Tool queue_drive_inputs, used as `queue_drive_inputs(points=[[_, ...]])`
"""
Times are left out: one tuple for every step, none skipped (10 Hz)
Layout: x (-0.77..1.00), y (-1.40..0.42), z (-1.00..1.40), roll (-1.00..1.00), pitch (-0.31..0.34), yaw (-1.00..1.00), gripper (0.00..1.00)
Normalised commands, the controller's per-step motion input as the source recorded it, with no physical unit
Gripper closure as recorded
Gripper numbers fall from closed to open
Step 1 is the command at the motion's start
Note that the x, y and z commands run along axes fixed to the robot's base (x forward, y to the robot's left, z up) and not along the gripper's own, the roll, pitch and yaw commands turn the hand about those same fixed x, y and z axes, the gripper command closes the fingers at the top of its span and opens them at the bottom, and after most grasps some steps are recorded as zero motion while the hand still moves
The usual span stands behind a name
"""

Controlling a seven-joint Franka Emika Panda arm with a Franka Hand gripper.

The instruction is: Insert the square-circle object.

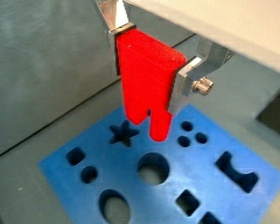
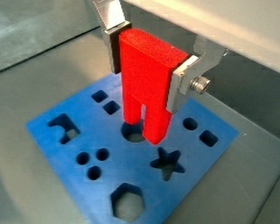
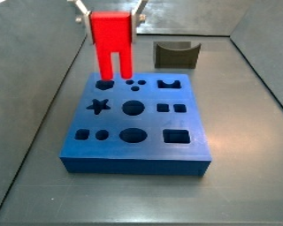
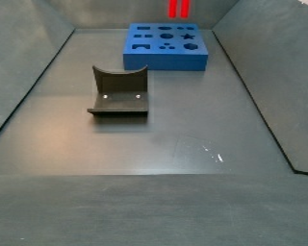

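My gripper (image 1: 152,57) is shut on the square-circle object (image 1: 146,79), a bright red flat piece with two prongs pointing down. The silver fingers (image 1: 187,77) clamp its upper body from both sides, as the other wrist view shows too (image 2: 149,59). The red piece (image 2: 145,83) hangs upright over the blue board (image 2: 119,171) with shaped holes. In a side view the gripper (image 3: 110,16) holds the piece (image 3: 110,40) with its prong tips just above the board's (image 3: 132,161) back left corner holes. In the other side view only the prongs (image 4: 179,9) show above the board (image 4: 169,60).
The dark fixture (image 3: 175,55) stands on the grey floor behind the board, and in the other side view (image 4: 119,91) it sits well apart from the board. Sloping grey walls enclose the floor on all sides.
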Motion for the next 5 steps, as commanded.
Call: queue_drive_inputs(points=[[-0.20,-0.32,-0.12,-0.02,0.000,0.24,1.00],[-0.16,-0.42,-0.13,0.00,0.000,0.19,1.00],[-0.19,-0.55,-0.20,0.00,-0.023,0.17,1.00],[-0.24,-0.61,-0.26,-0.01,-0.054,0.16,1.00],[-0.20,-0.55,-0.27,-0.03,-0.057,0.14,1.00]])
